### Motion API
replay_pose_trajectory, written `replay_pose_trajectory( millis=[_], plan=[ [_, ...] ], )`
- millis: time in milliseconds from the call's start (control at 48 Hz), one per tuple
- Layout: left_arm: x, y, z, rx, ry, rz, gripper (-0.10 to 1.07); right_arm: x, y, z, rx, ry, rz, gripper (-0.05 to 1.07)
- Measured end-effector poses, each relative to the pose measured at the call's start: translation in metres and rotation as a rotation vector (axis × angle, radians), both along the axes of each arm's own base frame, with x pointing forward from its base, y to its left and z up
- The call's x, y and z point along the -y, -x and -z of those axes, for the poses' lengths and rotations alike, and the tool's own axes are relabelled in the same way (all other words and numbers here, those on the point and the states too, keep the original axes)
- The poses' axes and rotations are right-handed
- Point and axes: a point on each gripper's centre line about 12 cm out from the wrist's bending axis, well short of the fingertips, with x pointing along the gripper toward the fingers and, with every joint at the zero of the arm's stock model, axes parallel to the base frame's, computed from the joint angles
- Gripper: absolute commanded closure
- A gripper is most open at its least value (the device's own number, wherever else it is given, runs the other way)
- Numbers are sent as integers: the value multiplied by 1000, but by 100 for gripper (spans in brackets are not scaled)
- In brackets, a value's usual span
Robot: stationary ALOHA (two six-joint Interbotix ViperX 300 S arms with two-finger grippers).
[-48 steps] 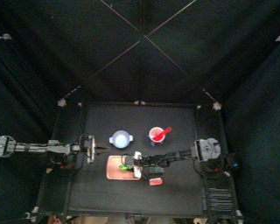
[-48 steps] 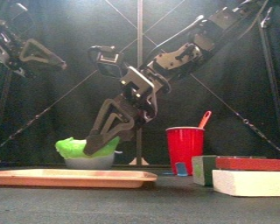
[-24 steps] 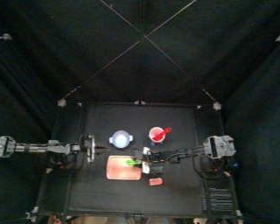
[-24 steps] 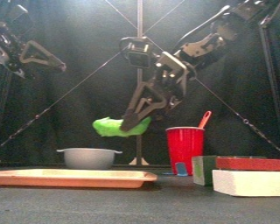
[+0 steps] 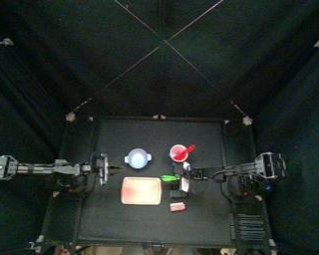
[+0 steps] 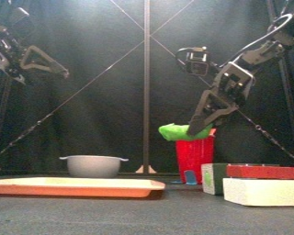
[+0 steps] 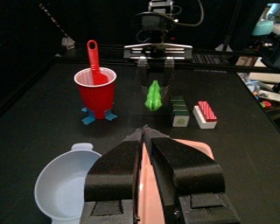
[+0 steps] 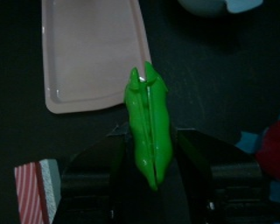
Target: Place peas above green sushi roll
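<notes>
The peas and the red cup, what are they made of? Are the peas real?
The peas look like a plastic toy, not real: smooth, glossy, one even bright green, with a light streak along the pod. The right gripper holds them. The red cup looks like thin plastic too: even red colour, shiny wall, paler inside. I can't be sure by looking alone.

The right arm reached in from the right, bent at the elbow and angled downward, its gripper raised above the table with the jaws closed on the peas. The left arm rested at the left edge, its gripper high above the table, jaws about half open
</notes>
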Motion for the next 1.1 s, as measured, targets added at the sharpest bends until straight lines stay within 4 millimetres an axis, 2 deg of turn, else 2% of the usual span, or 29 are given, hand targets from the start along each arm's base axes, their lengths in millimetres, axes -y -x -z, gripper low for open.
replay_pose_trajectory(
  millis=[333, 521, 812, 1104],
  plan=[
    [0, 1, 2, -6, -1, -2, 43, 10, 16, 14, -46, 18, 15, 37],
    [-1, 1, 2, -5, 1, -8, 43, 17, 24, 29, -97, 11, 43, 37],
    [-1, 1, 2, -5, 1, -8, 43, 21, 25, 54, -175, 2, 54, 37],
    [-1, 1, 2, -5, 1, -8, 43, 22, 23, 64, -205, -2, 57, 36]
  ],
)
